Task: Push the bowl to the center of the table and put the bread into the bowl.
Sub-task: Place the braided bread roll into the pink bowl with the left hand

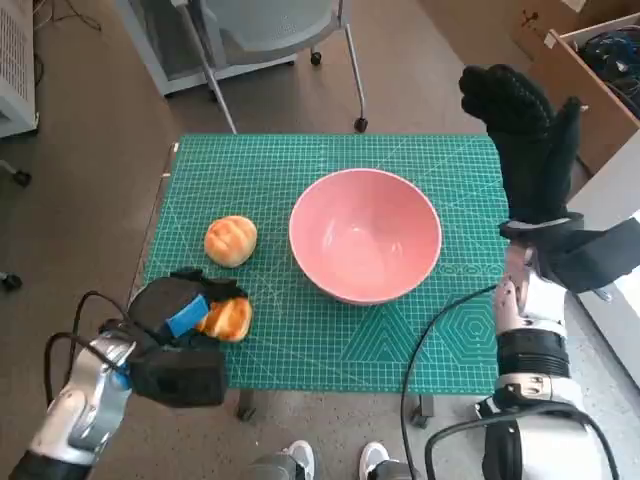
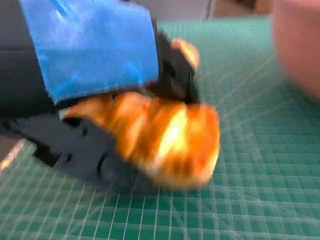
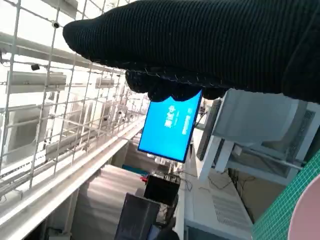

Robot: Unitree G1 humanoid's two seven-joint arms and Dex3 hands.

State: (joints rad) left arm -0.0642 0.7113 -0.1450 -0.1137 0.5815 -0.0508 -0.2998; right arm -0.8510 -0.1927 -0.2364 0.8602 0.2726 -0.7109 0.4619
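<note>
Left hand, black with blue tape over its back, is down at the near left of the counter and it has a grip on a bread roll, golden crust poking out from the fingers; the left wrist view, blurred, confirms the roll pressed against the hand just over the green cutting mat. Over on the other side, the right hand in its knitted glove is raised well above the counter's far right corner, fingers loosely extended and holding nothing. Big pink bowl sits near the middle of the mat, a touch right of centre, with nothing visible inside it. A second bread roll lies loose on the mat just left of the bowl, apart from it and from the held roll. Beyond the counter, a chair stands on the floor.
</note>
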